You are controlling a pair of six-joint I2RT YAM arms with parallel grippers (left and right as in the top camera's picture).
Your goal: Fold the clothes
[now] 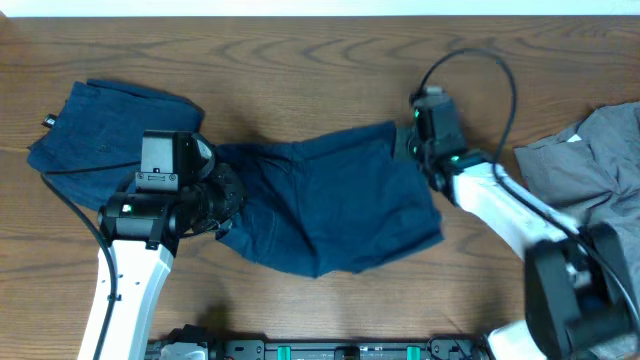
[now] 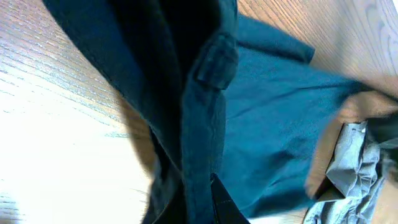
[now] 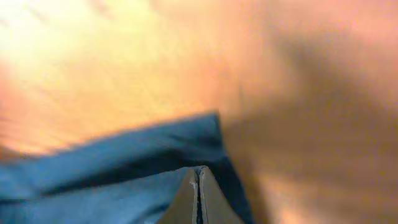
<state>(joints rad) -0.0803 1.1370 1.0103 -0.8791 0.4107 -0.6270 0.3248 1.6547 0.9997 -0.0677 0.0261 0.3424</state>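
Right wrist view: your right jaws pressed together on corner of navy shorts [image 3: 124, 168]. Your left jaws buried in shorts' opposite edge, grip can't tell. Wooden surface [image 1: 300, 60] beneath; grey shirt [image 1: 590, 160] far right.

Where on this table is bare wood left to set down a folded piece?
Free: the far strip above the spread shorts; the near strip between both arms. Crowded: folded shorts left, grey shirt right, left hand and right hand at the spread shorts' ends.
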